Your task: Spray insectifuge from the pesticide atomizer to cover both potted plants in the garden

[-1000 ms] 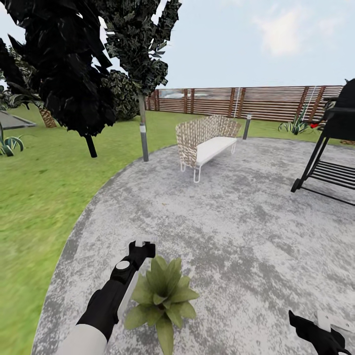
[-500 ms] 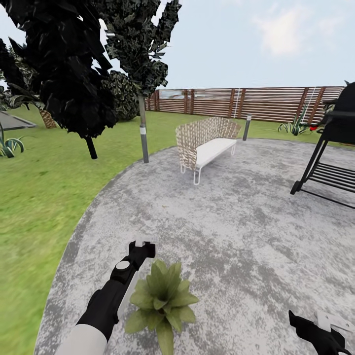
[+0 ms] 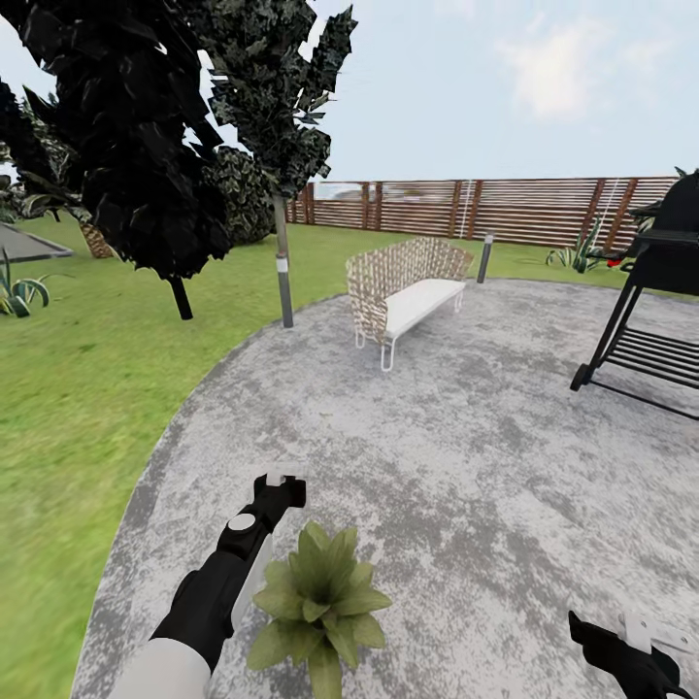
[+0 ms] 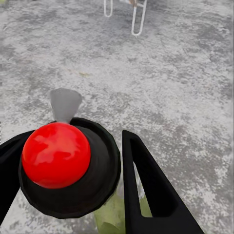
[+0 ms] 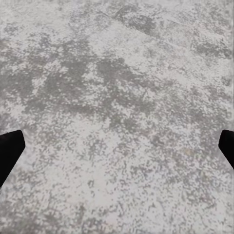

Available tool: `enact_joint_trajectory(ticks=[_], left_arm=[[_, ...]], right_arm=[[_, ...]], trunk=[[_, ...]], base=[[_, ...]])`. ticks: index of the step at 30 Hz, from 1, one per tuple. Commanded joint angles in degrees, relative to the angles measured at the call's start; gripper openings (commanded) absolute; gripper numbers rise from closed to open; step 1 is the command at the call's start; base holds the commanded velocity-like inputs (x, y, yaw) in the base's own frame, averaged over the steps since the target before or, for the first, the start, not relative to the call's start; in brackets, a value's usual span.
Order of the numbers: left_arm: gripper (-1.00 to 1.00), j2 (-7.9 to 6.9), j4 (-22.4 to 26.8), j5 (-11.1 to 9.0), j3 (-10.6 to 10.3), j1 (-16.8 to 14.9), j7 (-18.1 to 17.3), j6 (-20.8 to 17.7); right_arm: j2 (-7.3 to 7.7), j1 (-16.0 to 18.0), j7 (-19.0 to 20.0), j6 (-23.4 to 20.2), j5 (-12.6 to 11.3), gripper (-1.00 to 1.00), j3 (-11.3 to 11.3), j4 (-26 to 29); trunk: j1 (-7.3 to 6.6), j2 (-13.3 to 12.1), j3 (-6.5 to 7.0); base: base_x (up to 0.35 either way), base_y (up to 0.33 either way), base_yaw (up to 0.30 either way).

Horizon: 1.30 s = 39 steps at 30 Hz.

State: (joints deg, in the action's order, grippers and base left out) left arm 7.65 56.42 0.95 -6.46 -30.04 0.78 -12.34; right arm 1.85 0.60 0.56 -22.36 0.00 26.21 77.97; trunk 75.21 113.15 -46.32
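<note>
The left gripper [image 4: 87,170] is clamped on the pesticide atomizer [image 4: 68,165], whose red cap and black collar sit between its fingers. In the head view the left arm reaches forward and low over the grey paving [image 3: 466,466], its gripper just beyond and left of one potted plant [image 3: 316,602]. The plant thus lies near and right of the nozzle, which seems to point away from it. The right gripper [image 5: 117,146] hangs spread wide, empty, over bare paving at near right.

Potted plant [image 3: 316,602] on paving [image 3: 466,456] (near edge), seat [image 3: 403,286] behind, grill [image 3: 655,291] right
</note>
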Motion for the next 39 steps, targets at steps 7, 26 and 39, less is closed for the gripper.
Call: enact_joint_trajectory(ticks=[7, 26, 39], left_arm=[[-1.00, 0.00, 0.01, 0.09, -0.13, 0.24, 0.10, -0.36], [-1.00, 0.01, -0.17, -0.04, -1.01, 0.34, 0.10, -0.32], [-1.00, 0.00, -0.10, 0.02, -1.01, 0.34, 0.10, -0.40]], right_arm=[[0.00, 0.02, 0.06, -0.31, 0.00, 1.00, 0.07, 0.08], [0.04, 0.02, -0.01, -0.31, 0.09, 1.00, 0.18, 0.03], [0.07, 0.02, 0.02, -0.31, 0.09, 1.00, 0.21, 0.00]], trunk=[[-1.55, -2.80, 1.51], [-2.21, -4.00, 2.07], [-5.07, -9.22, 4.40]], base=[[0.000, 0.000, 0.000], [0.000, 0.000, 0.000], [0.000, 0.000, 0.000]])
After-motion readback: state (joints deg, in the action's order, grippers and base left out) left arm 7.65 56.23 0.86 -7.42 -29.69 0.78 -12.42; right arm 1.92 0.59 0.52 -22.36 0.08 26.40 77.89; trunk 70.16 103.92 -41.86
